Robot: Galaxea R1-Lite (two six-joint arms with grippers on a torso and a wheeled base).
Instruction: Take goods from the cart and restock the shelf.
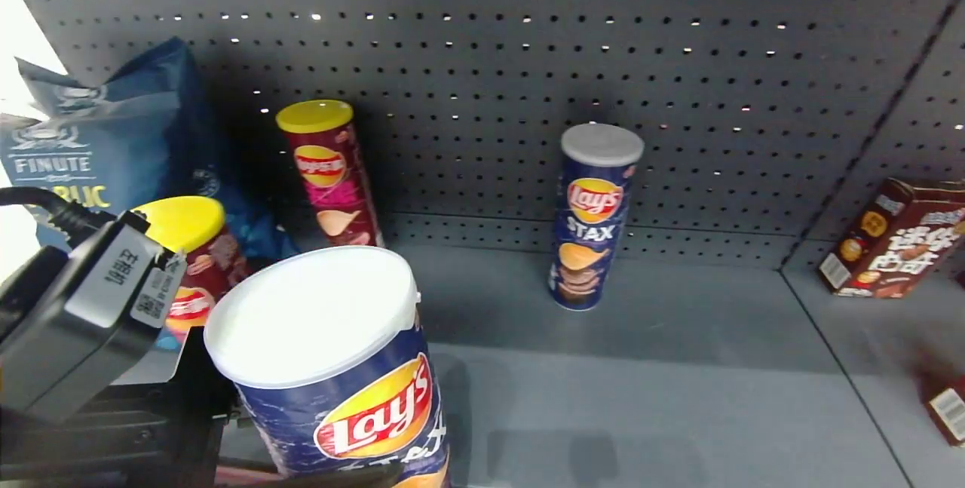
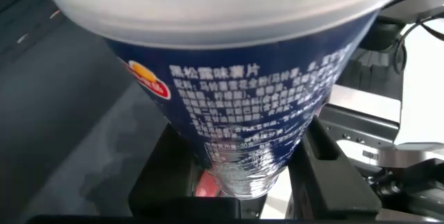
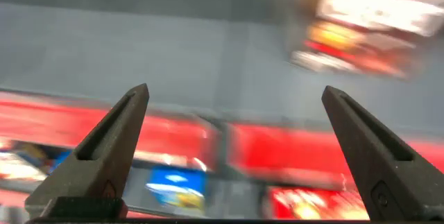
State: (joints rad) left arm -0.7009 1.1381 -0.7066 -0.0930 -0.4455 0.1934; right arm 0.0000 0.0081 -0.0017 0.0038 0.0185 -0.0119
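Observation:
My left gripper [image 2: 239,175] is shut on a blue chip can with a white lid [image 1: 339,367], held upright and slightly tilted at the front left of the grey shelf [image 1: 678,397]. The left wrist view shows that same can [image 2: 257,85] from close up, with a dark finger on each side of it. A second blue can [image 1: 592,216] stands upright near the shelf's back, right of centre. Two red cans with yellow lids stand to the left, one at the back [image 1: 332,171] and one [image 1: 192,262] behind my left arm. My right gripper [image 3: 239,148] is open, with nothing between its fingers.
A blue snack bag [image 1: 113,141] leans at the back left. Brown boxes [image 1: 897,239] stand in the adjoining bay on the right, and another box [image 1: 946,409] lies at the right edge. A perforated back panel [image 1: 528,58] closes the shelf. Red price strips [image 3: 277,148] show below the right gripper.

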